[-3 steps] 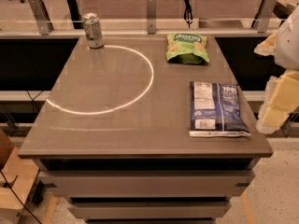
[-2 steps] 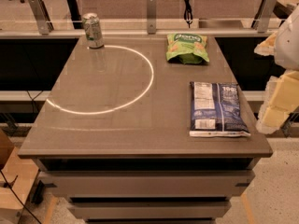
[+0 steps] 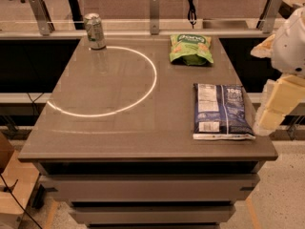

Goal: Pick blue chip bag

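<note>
The blue chip bag [image 3: 220, 111] lies flat near the table's right front edge. It is dark navy with white label panels facing up and a white sealed edge toward the front. My gripper [image 3: 276, 106] hangs just off the table's right edge, beside the bag and a little above table height, not touching it. The white arm body [image 3: 290, 44] rises behind it at the frame's right border.
A smaller green snack bag [image 3: 190, 49] lies at the back right of the grey table [image 3: 119, 142]. A silver can [image 3: 95, 31] stands upright at the back left. A bright ring of light [image 3: 114, 80] lies on the table. A metal rail [image 3: 152, 20] runs behind.
</note>
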Available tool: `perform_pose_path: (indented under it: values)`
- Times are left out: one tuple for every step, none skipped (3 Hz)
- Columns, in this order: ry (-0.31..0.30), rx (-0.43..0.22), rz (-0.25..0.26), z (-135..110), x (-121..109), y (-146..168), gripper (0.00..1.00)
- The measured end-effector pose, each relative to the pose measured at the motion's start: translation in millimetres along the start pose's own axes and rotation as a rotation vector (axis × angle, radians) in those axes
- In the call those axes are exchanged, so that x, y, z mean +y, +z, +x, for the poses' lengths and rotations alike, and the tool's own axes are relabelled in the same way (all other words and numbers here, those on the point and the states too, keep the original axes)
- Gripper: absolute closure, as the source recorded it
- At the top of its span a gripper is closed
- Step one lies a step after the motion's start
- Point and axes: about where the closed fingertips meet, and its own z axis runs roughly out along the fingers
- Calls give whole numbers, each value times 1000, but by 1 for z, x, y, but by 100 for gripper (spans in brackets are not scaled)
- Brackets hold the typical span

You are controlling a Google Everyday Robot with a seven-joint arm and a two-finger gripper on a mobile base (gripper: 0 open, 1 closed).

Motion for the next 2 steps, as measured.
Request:
perform_pose_path:
  values:
    - [11, -45, -34, -6, 0, 30, 0]
    - [19, -75, -79, -11, 2, 64, 0]
